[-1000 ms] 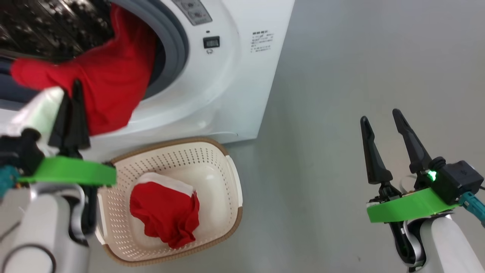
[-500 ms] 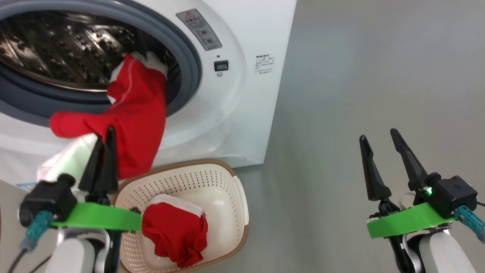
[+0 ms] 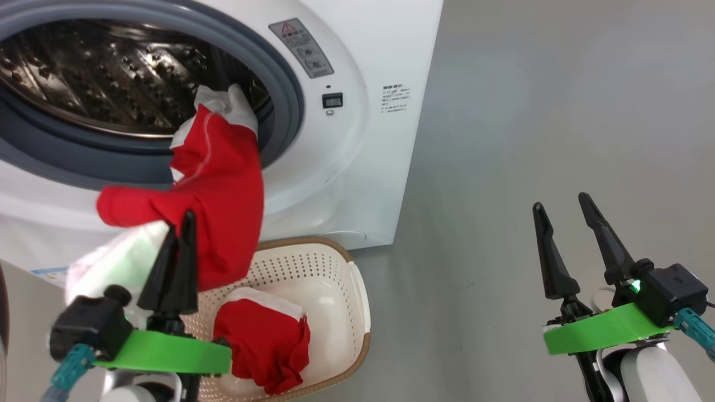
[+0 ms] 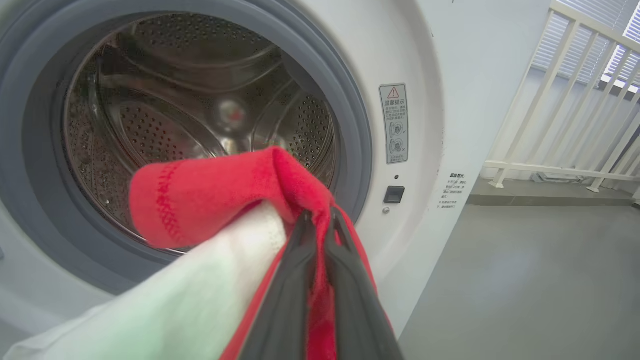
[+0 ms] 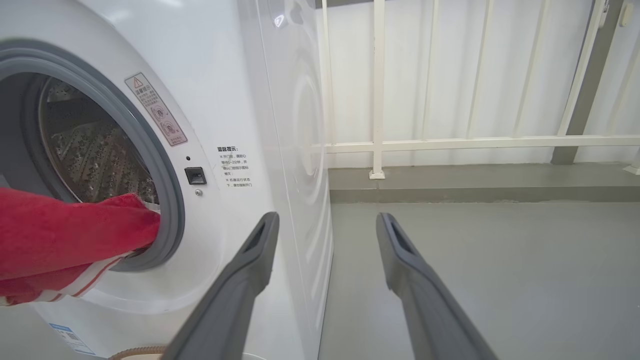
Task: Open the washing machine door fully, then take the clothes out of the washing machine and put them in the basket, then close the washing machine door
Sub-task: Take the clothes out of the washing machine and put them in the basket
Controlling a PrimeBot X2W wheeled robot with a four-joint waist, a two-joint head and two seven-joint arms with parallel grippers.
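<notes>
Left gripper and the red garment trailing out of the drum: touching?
Touching. Left wrist view: the left gripper is shut, with the red garment pinched between its fingers.

L gripper [image 4: 320,216] is pinching the clothes [image 4: 210,195] near the lens, fingers pressed together w/ red fabric between them. Red fold is bulging up & left past the tips. A white piece [image 4: 200,300] is hanging under it toward the near left, blurred. Behind, the washing machine [image 4: 430,75] is showing its grey ring [image 4: 357,130] around the steel drum [image 4: 165,125]. Warning sticker [image 4: 394,123] & dark latch slot [image 4: 394,194] are sitting right of the ring. Far right, grey floor [image 4: 525,280] is meeting a white railing [image 4: 550,168].
</notes>
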